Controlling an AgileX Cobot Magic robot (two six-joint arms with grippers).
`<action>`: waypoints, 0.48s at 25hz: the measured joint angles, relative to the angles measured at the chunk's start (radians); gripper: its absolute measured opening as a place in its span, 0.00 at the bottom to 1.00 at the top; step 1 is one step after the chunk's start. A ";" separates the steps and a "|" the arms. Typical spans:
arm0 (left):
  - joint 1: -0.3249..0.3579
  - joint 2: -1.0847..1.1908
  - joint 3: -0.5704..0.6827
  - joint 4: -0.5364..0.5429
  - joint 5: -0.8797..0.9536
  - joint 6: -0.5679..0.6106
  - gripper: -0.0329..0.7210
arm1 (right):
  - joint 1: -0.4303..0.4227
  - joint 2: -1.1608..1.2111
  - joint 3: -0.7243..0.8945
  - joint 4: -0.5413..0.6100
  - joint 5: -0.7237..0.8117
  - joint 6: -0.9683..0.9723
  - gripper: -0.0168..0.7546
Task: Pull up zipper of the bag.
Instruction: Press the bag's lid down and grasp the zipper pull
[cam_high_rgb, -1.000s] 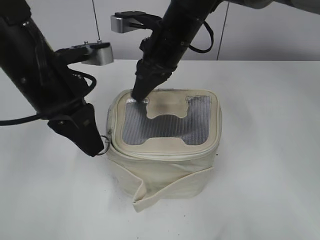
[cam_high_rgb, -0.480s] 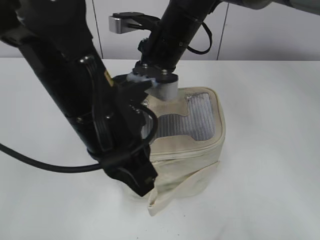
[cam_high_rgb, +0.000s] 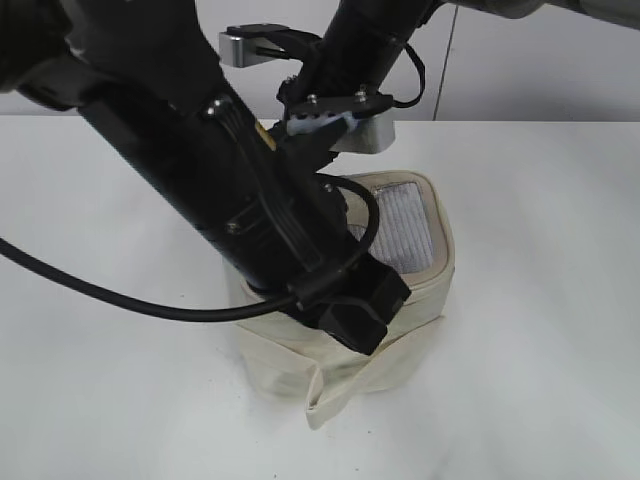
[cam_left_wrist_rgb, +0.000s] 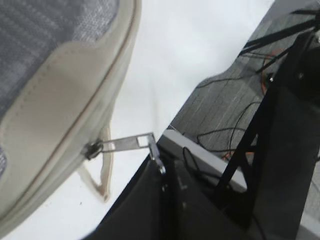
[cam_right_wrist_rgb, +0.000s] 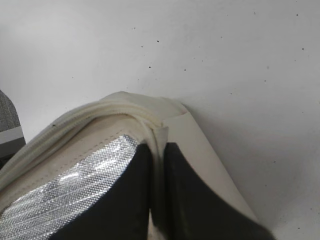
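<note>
The cream bag (cam_high_rgb: 425, 270) stands mid-table, its grey mesh top (cam_high_rgb: 405, 225) partly hidden by my left arm. A loose strap (cam_high_rgb: 345, 395) hangs at its front. My left gripper (cam_high_rgb: 352, 325) is at the bag's front edge. In the left wrist view it (cam_left_wrist_rgb: 162, 175) is shut on the silver ring (cam_left_wrist_rgb: 156, 156) of the pull tab (cam_left_wrist_rgb: 127, 142), stretched taut from the zipper track (cam_left_wrist_rgb: 107, 85). My right gripper (cam_right_wrist_rgb: 157, 165) is shut on the bag's rim seam (cam_right_wrist_rgb: 155, 125) at a back corner. Its tips are hidden in the exterior view.
The white table (cam_high_rgb: 540, 300) spreads around the bag. The left wrist view shows the table's edge (cam_left_wrist_rgb: 200, 155) with floor and cables (cam_left_wrist_rgb: 225, 115) beyond. The left arm's black cable (cam_high_rgb: 120, 300) loops over the table at the left.
My left arm has swept rightward across the bag's front with the pull ring. The bag has shifted and leaned to the right. The right gripper has stayed at the back rim.
</note>
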 joint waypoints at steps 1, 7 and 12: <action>-0.001 0.003 0.000 -0.013 -0.016 -0.006 0.04 | -0.001 0.000 0.000 0.000 0.000 0.000 0.09; -0.007 0.023 -0.002 -0.046 -0.042 -0.014 0.04 | -0.003 0.000 0.000 0.000 0.000 0.000 0.08; -0.007 0.023 -0.003 -0.053 -0.054 -0.015 0.04 | -0.004 0.000 0.000 0.000 0.000 0.003 0.08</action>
